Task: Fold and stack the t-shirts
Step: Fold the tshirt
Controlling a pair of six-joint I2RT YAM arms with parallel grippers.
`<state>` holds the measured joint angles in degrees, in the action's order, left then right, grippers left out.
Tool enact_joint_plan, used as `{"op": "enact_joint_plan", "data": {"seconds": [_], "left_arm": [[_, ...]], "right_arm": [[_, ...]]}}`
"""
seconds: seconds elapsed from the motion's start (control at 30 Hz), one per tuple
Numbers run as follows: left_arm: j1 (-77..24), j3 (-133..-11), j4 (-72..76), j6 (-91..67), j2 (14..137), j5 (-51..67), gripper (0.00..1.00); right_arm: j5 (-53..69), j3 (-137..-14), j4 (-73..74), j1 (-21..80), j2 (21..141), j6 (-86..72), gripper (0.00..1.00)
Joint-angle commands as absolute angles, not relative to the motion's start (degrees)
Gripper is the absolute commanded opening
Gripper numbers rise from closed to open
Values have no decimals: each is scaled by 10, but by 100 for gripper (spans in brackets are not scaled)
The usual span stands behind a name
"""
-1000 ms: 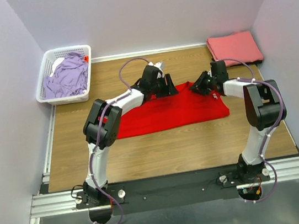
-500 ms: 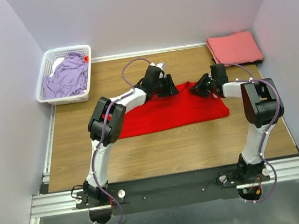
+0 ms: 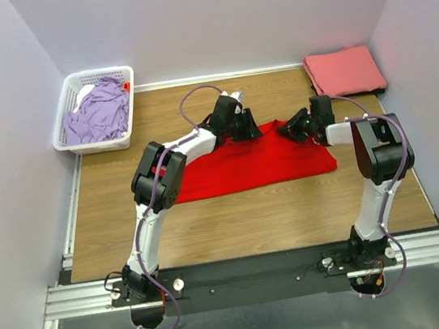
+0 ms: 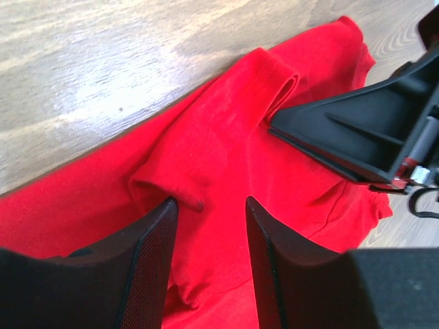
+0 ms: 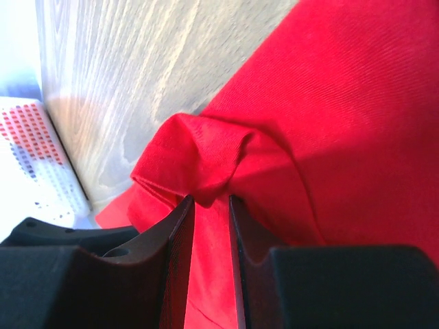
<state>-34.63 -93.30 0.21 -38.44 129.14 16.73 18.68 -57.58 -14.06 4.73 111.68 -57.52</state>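
Wooden table (image 3: 236,227): salmon-pink shirt (image 3: 345,71) lies folded far right, lavender shirt (image 3: 98,112) sits unfolded in the basket (image 3: 70,87), and I have the red shirt (image 3: 253,168) mid-table, right gripper (image 5: 211,204) part open over it, left gripper (image 4: 209,205) parted astride it.

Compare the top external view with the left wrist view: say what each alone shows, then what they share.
Only top external: the white basket holding the lavender t-shirt at the far left, and the folded salmon-pink t-shirt in the far right corner. Only left wrist: the left gripper, open, straddling a raised wrinkle of cloth, and a small cloth loop at the tip of the right gripper. Both: the red t-shirt spread on the wooden table, with the right gripper at its far edge.
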Motion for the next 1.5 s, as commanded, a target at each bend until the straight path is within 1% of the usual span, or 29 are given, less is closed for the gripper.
{"op": "enact_joint_plan", "data": {"seconds": [0.0,0.33,0.37,0.47,0.53,0.6,0.63,0.73,0.77,0.8,0.83,1.03,1.23,1.27,1.3,1.47], "left_arm": [[-349,-947,-11,-386,1303,153,51],[-348,-964,-12,-390,1315,151,51],[-349,-966,-12,-389,1317,152,44],[-348,-969,-13,-389,1322,153,41],[-348,-969,-12,-388,1324,152,36],[-348,-969,-12,-388,1325,153,36],[-348,-969,-12,-388,1325,153,29],[-348,-967,-13,-388,1325,153,29],[-347,-967,-13,-388,1325,153,28],[-347,-966,-13,-388,1325,152,22],[-346,-966,-13,-388,1325,153,22],[-344,-960,-13,-388,1322,152,21],[-340,-954,-13,-385,1317,150,20],[-339,-954,-13,-385,1316,150,20],[-338,-953,-13,-382,1315,150,14],[-334,-952,-18,-378,1308,151,13]], "right_arm": [[171,-561,-177,42,1136,-604,34],[162,-557,-193,40,1143,-620,34],[163,-558,-194,40,1144,-620,34],[163,-558,-199,40,1149,-625,33],[165,-558,-204,40,1151,-627,34],[165,-558,-207,40,1153,-629,33],[164,-557,-207,40,1154,-629,33],[164,-556,-214,40,1158,-635,33],[163,-556,-215,40,1161,-637,32],[162,-555,-216,40,1163,-638,30],[162,-555,-220,40,1163,-640,27],[157,-552,-225,40,1167,-643,17],[162,-552,-229,39,1167,-643,2],[163,-552,-229,39,1165,-640,1],[164,-551,-228,39,1162,-638,1],[161,-547,-215,33,1123,-608,1]]}}
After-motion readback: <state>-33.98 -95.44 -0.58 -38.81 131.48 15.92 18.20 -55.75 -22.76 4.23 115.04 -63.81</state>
